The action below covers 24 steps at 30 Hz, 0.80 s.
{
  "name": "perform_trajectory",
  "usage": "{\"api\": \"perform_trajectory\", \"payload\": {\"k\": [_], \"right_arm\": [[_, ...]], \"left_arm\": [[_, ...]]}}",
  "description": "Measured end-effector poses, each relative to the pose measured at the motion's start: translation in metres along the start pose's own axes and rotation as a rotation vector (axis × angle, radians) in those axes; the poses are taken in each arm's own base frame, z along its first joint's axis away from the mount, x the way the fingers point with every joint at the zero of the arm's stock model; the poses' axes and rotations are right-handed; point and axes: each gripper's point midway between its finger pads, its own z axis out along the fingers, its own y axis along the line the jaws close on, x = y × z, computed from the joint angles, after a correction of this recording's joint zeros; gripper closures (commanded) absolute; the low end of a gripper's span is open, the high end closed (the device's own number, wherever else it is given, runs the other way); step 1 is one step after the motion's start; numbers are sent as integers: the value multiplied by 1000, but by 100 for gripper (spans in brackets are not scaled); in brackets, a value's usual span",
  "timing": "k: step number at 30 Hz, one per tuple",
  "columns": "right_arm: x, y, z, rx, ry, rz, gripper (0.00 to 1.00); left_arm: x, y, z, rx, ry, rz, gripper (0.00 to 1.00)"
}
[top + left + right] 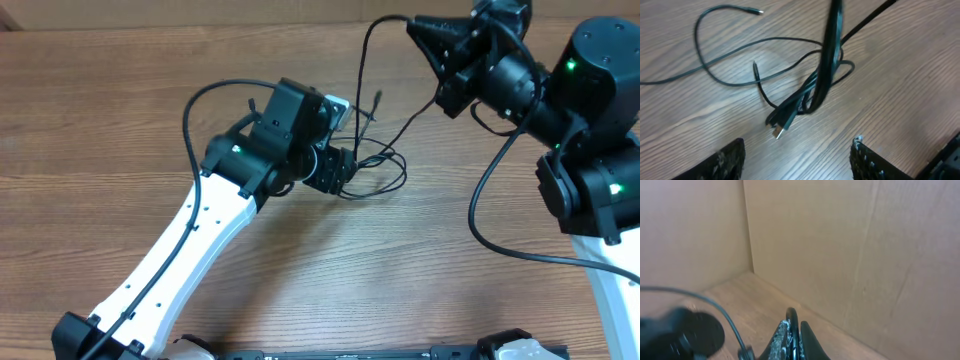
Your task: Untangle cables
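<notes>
Nearest the left wrist camera, the left pincer (797,162) stands partly open over the bench (685,125). Its two fingers are cut off by the lower edge of the view, and nothing lies between them. Just beyond the gap lies a silvery plug (778,133), one end of the cables (790,112). They sit knotted in a small bundle on the wood, with loose loops running off to the left. From overhead, the left arm hides part of this bundle. One strand (832,45) lifts from the knot, blurred and close to the lens, so how it threads through is hard to make out. Farther off, toward the far side of the bench, the right pincer (412,25) is closed tight on that raised strand. Behind it stands a plain brown wall (815,240).
</notes>
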Motion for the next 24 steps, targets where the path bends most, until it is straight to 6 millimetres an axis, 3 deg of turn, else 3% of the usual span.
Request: {"api": "perform_trajectory", "payload": {"k": [3, 5, 7, 17, 20, 24], "right_arm": [[-4, 0, 0, -1, -14, 31, 96], [-5, 1, 0, -5, -19, 47, 96], [-5, 4, 0, -23, -18, 64, 96], [-24, 27, -3, -163, -84, 125, 96], [-32, 30, -5, -185, -110, 143, 96], [-39, 35, -7, -215, -134, 155, 96]], "left_arm": [[2, -1, 9, 22, -12, 4, 39], [3, -1, 14, 33, -18, 5, 56], [4, -1, 18, 41, -22, 8, 67], [-10, -4, 21, 58, -90, 35, 62], [-10, -4, 21, 59, -90, 34, 68], [-8, -3, 22, 57, -86, 40, 84]]}}
